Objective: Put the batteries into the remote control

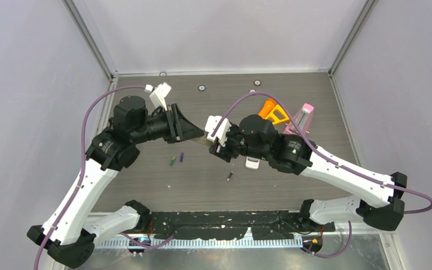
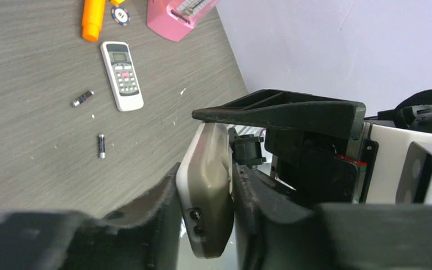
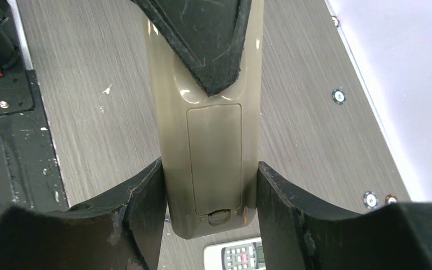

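Note:
The remote control (image 1: pixel 204 139), an olive-beige bar, hangs in the air between both arms. My left gripper (image 2: pixel 205 174) is shut on one end, its fingers (image 2: pixel 157 197) pressed on the flat faces. My right gripper (image 3: pixel 209 166) is shut on the other end across the narrow sides. The battery cover (image 3: pixel 214 157) faces the right wrist camera and is closed. On the table lie a green battery (image 1: pixel 172 161), a purple battery (image 1: pixel 181 157) and a dark battery (image 1: pixel 230 176). Two dark batteries (image 2: pixel 82 98) (image 2: pixel 100 145) show in the left wrist view.
A white remote with buttons (image 2: pixel 122 75) lies face up under the right arm. An orange tool (image 1: pixel 271 108) and a pink object (image 1: pixel 302 115) sit at the back right. Poker chips (image 3: pixel 338 96) lie near the back wall.

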{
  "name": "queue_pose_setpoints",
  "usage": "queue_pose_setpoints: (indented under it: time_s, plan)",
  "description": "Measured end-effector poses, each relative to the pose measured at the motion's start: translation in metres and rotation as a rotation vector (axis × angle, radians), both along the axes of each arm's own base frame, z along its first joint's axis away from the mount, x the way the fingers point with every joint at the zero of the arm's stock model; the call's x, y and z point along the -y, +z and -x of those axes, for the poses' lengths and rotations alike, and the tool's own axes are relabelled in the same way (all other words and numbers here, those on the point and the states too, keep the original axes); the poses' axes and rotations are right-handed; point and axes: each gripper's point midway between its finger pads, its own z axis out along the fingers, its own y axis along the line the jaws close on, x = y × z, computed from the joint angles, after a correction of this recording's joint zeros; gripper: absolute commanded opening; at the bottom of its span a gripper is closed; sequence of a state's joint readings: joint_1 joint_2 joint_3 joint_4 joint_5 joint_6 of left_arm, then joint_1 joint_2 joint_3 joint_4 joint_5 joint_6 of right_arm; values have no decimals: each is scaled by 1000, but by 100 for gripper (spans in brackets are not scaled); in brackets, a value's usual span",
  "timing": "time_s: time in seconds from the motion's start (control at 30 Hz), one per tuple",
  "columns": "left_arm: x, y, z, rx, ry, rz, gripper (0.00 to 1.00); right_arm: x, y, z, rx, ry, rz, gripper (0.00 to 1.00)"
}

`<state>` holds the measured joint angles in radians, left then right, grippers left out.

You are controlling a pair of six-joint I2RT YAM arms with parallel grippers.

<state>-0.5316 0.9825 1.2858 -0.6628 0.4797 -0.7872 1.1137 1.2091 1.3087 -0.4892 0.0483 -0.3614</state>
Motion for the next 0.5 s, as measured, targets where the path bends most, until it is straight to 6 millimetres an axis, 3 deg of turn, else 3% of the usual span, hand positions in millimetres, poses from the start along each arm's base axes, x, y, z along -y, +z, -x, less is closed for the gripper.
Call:
queue_pose_setpoints:
  time_s: [0.17,0.33,0.5]
  plan:
    - [3,5,2,-31,2,34,0,-1,-4,-2,8,-2,19,17]
    - [2,1,0,-35,4,30,0,-1,-5,-3,5,-5,21,22]
    - [2,-1,0,-33,4,29,0,1,-8,-3,-6,-18,26,71]
